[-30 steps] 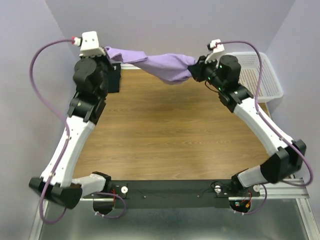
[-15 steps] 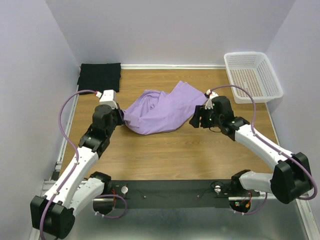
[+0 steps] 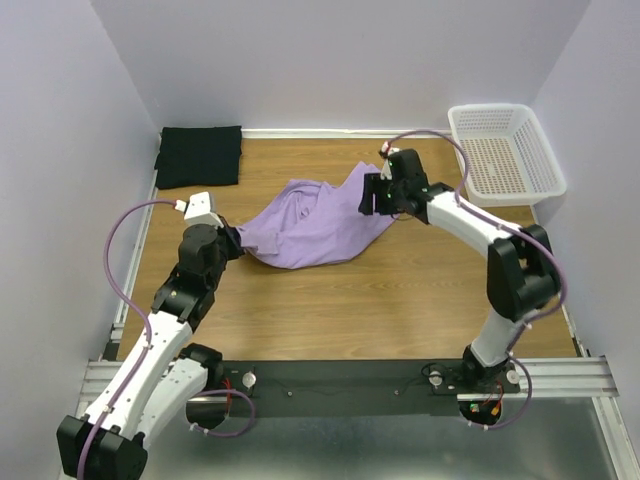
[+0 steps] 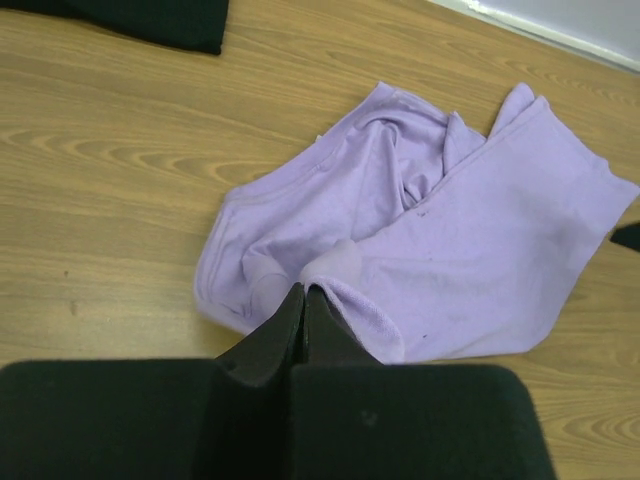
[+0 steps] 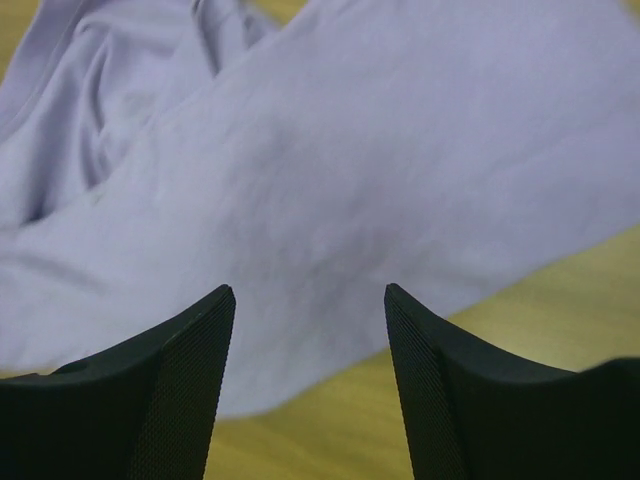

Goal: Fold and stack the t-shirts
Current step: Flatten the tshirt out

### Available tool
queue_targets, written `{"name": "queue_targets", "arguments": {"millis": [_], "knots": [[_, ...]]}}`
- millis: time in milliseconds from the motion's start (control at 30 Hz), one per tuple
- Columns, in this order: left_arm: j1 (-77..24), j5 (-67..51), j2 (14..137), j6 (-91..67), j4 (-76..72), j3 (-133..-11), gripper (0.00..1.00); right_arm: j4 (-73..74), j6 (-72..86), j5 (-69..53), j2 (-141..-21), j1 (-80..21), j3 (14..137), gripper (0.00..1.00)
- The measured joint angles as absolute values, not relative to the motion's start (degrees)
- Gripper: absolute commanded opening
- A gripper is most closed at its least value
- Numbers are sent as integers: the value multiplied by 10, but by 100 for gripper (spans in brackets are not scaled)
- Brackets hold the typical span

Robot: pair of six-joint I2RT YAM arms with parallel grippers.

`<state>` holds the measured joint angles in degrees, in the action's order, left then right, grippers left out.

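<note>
Top external: purple shirt [image 3: 310,225] lies crumpled on the counter [image 3: 400,290], left tool [image 3: 232,243] pinching its near-left edge, right tool [image 3: 370,195] wide over the opposite edge, likely best gripping that hem, then pulling taut.

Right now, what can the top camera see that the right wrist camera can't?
Only the top view shows the basket, the black shirt and the left tool at the edge of the purple shirt. Only the right wrist view shows the right tool up close: open, gripping nothing. Both show the purple shirt and the table.
</note>
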<state>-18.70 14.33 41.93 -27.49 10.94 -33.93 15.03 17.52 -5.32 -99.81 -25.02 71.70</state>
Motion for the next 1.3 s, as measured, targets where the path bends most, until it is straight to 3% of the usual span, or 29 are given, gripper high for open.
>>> {"name": "queue_targets", "arguments": {"millis": [233, 500, 967, 1167, 1300], "knots": [[-187, 154, 409, -274, 112, -339, 0, 140, 160, 32, -1157, -236, 878, 64], [-187, 190, 409, -274, 124, -339, 0, 144, 175, 29, -1224, -180, 874, 64], [-187, 225, 356, -286, 135, -339, 0, 149, 180, 20, -1033, -174, 620, 64], [-187, 225, 344, -287, 135, -339, 0, 208, 166, 21, -990, -172, 623, 64], [-187, 225, 346, -286, 134, -339, 0, 222, 129, 22, -994, -170, 689, 63]]}}
